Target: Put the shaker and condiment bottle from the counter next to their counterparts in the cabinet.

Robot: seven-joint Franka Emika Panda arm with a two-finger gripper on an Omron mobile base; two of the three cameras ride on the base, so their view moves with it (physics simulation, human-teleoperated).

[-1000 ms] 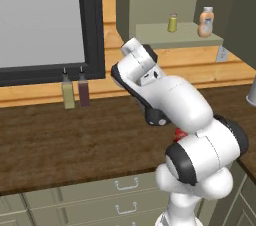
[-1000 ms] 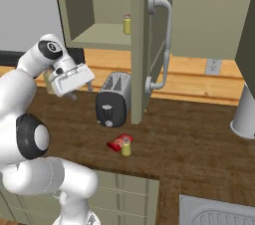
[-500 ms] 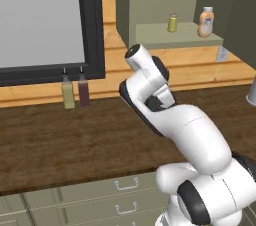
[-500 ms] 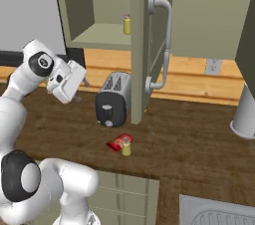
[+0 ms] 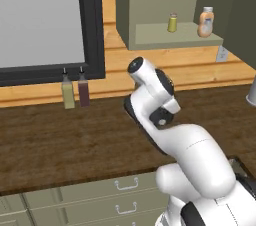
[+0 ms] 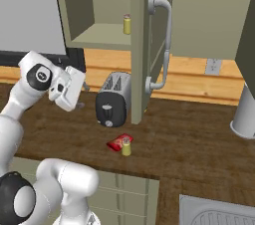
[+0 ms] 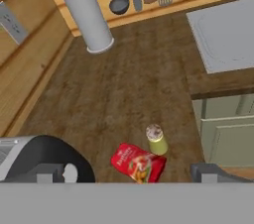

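Nothing placed yet, both moves left. The shaker (image 6: 126,146) and the condiment bottle (image 6: 119,143) sit touching on the table (image 6: 189,139), near its front edge, in front of the toaster (image 6: 112,99). The shaker is upright: small tan-yellow cylinder, pale grey top. The bottle lies on its side: squat, red, faint yellow label marks. In the cabinet (image 5: 150,5), the counterparts stand on the shelf (image 5: 155,35): a yellow-green shaker (image 5: 172,22) and, to its right, a peach bottle (image 5: 205,22). The pincer (image 7: 126,173) is spread wide, holding nothing, held above the table left of the toaster and looking down at both items.
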